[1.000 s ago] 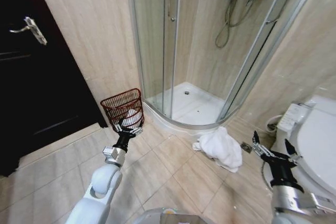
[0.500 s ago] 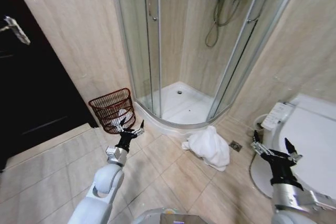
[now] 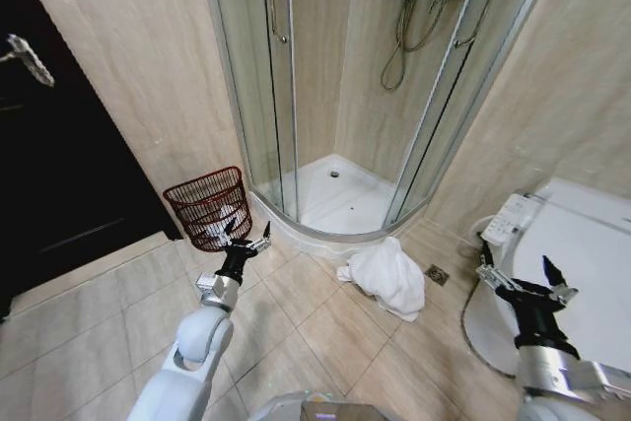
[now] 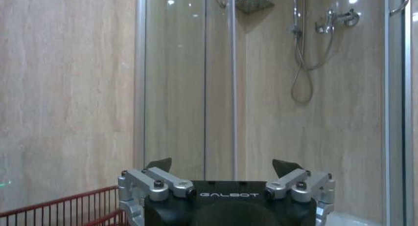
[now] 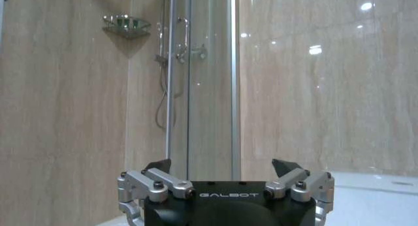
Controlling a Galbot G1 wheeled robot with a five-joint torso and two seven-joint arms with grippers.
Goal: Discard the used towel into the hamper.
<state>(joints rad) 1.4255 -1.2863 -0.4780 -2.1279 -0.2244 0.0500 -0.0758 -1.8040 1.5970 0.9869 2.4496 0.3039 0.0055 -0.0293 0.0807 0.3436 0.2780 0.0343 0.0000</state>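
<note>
A crumpled white towel (image 3: 383,275) lies on the tiled floor just outside the shower's curved threshold. The hamper (image 3: 209,206), a small dark red-brown wire basket with something white inside, stands against the wall by the shower's left edge; its rim (image 4: 58,210) shows in the left wrist view. My left gripper (image 3: 246,235) is open, held low just in front of the hamper, well left of the towel. My right gripper (image 3: 521,275) is open too, raised near the toilet, to the right of the towel. Both wrist views show spread fingers (image 4: 159,164) (image 5: 285,166) holding nothing.
A glass corner shower (image 3: 330,179) with a white tray fills the middle. A dark door (image 3: 59,165) with a lever handle is at the left. A white toilet (image 3: 567,253) sits at the right, a floor drain (image 3: 437,274) beside the towel. Beige floor tiles lie in front.
The whole head view has shifted: towel, hamper and shower now sit a little further left, so the camera has moved. Both grippers stay open and hold their poses.
</note>
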